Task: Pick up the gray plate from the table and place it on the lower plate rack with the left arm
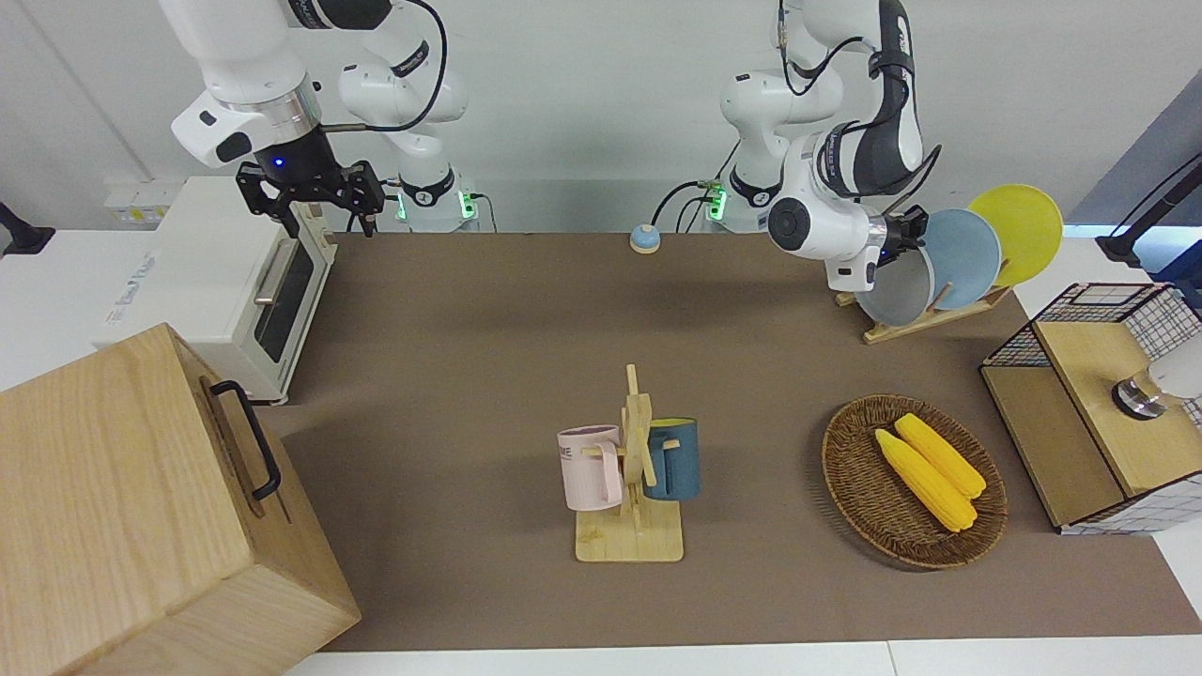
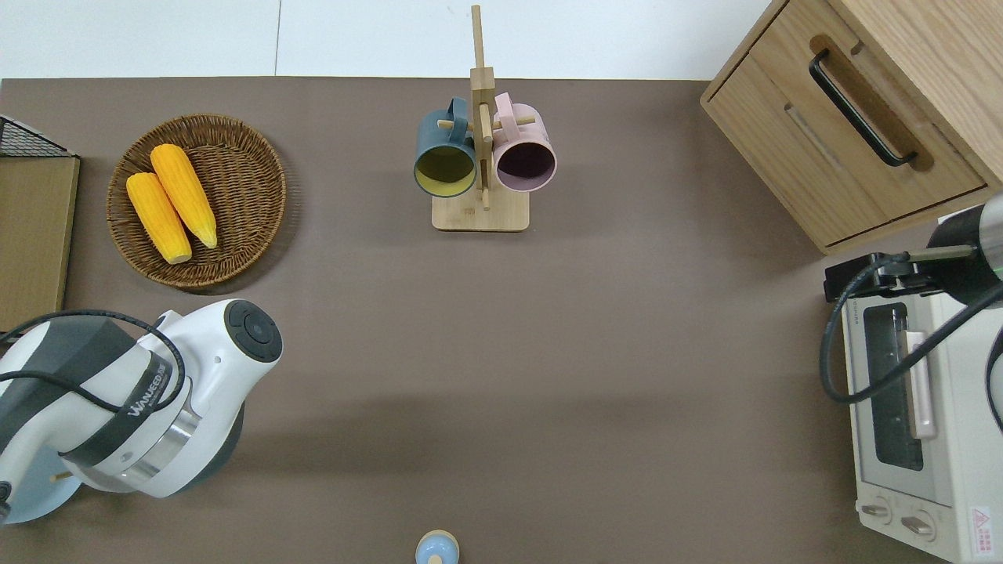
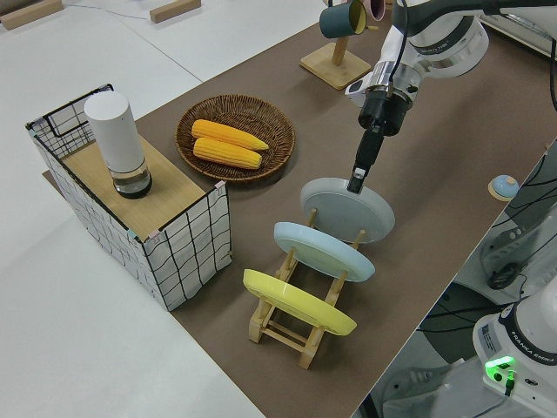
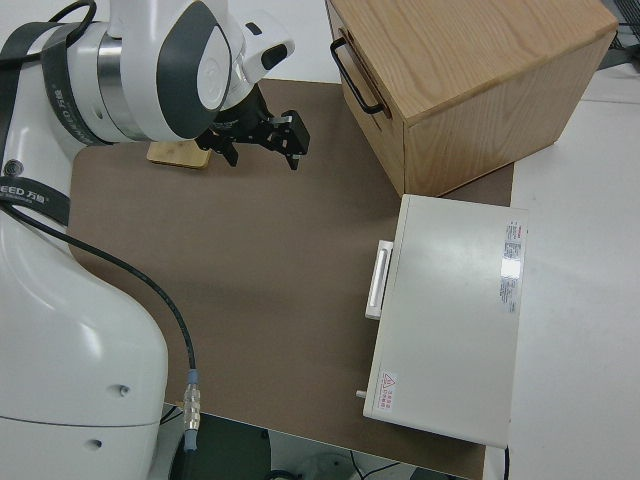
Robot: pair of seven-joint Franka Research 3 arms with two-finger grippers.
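The gray plate [image 1: 892, 293] leans in the lowest slot of the light-wood plate rack [image 1: 903, 326], at the left arm's end of the brown table [image 1: 470, 329]. In the left side view the plate [image 3: 348, 213] rests against the rack's [image 3: 287, 326] pegs. My left gripper [image 3: 356, 183] points down at the plate's upper rim, and its fingers look closed on it. It also shows in the front view [image 1: 906, 235]. My right gripper [image 1: 319, 202] is open and parked.
A light blue plate [image 1: 963, 253] and a yellow plate [image 1: 1019, 230] fill the rack's higher slots. A wicker basket [image 1: 845, 469] with corn, a mug stand [image 1: 634, 479], a wire crate [image 1: 1099, 394], a toaster oven [image 1: 225, 282] and a wooden cabinet [image 1: 141, 507] stand on the table.
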